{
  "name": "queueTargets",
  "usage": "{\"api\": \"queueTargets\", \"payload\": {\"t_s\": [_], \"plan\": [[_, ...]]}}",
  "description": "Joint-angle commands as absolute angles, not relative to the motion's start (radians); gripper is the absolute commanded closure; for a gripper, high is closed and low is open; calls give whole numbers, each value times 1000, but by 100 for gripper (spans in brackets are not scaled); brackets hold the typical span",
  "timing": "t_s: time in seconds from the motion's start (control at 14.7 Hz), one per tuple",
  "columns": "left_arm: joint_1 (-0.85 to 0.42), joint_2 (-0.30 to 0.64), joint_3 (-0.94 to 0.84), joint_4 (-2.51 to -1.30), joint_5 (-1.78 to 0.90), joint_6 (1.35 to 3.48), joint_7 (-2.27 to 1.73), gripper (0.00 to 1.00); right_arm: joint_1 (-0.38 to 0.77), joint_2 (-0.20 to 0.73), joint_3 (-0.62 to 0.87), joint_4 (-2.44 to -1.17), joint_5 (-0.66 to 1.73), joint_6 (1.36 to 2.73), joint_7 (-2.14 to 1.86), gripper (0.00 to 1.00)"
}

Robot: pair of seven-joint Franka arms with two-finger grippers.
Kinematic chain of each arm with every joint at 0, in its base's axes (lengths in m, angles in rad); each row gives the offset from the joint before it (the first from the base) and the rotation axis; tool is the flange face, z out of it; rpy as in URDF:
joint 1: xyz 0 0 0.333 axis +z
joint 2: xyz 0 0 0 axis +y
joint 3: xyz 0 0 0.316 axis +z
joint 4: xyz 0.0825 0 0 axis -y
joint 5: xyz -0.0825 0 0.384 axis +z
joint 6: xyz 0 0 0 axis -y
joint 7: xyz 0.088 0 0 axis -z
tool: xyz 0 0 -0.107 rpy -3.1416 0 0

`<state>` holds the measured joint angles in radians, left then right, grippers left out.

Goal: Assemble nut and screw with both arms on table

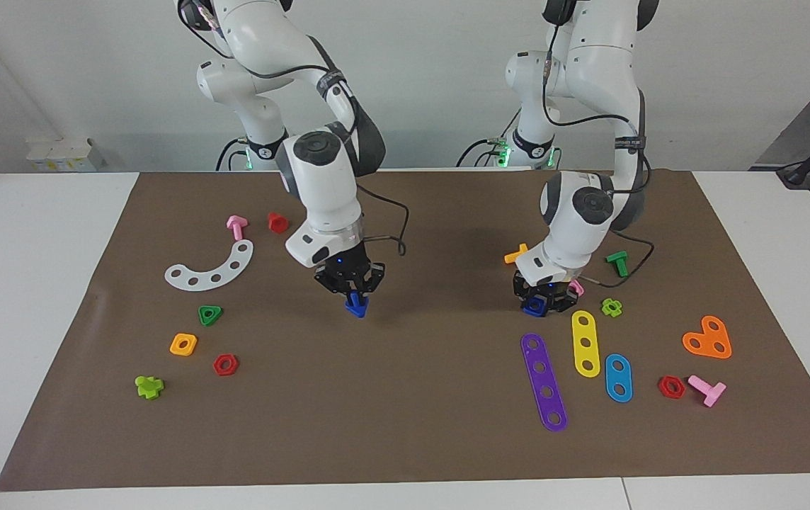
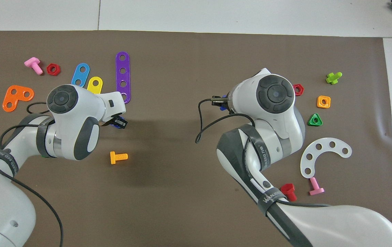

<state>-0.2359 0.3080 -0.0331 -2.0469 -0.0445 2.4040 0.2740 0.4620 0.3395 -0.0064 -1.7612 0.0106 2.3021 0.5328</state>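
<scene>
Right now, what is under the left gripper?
Under the left gripper, low on the brown rectangular mat, sits a small dark-blue square plastic nut between its fingers. The gripper body covers most of the nut, so the grip itself cannot be seen.

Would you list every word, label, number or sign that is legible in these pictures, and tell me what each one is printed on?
"WANKEO" (last letters uncertain): white letters on the black strap around the right arm, overhead view.
Partly readable, ending "EO" and some digits: the strap higher on that arm.
Unreadable: white lettering on the strap around the left arm, and on the straps in the facing view.
No text shows on the toy parts or the brown mat.
</scene>
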Motion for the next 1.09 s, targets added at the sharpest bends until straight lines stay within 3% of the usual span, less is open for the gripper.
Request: {"api": "queueTargets", "payload": {"t_s": [0.0,0.27,0.54,0.61,0.68,0.82,1.02], "plan": [[-221,301,-31,-2049,-66,2373,204,100,521,399,-11,-1736,-12,2336,622,100],[-222,295,-32,-2017,-67,2347,82,100,578,468,-9,-1733,-103,2405,747,100],[-232,307,-31,-1876,-110,2197,-43,100,612,503,-9,-1736,-101,2413,778,100],[-235,310,-31,-1852,-110,2168,-75,100,612,505,-9,-1738,-101,2413,790,80],[-236,314,-31,-1835,-109,2157,-118,100,617,503,-9,-1738,-101,2408,801,3],[-259,325,-31,-1809,-110,2151,-193,100,608,483,-11,-1740,-103,2393,808,0],[-290,340,-31,-1757,-109,2125,-284,100,542,355,-17,-1749,-103,2297,792,0]]}}
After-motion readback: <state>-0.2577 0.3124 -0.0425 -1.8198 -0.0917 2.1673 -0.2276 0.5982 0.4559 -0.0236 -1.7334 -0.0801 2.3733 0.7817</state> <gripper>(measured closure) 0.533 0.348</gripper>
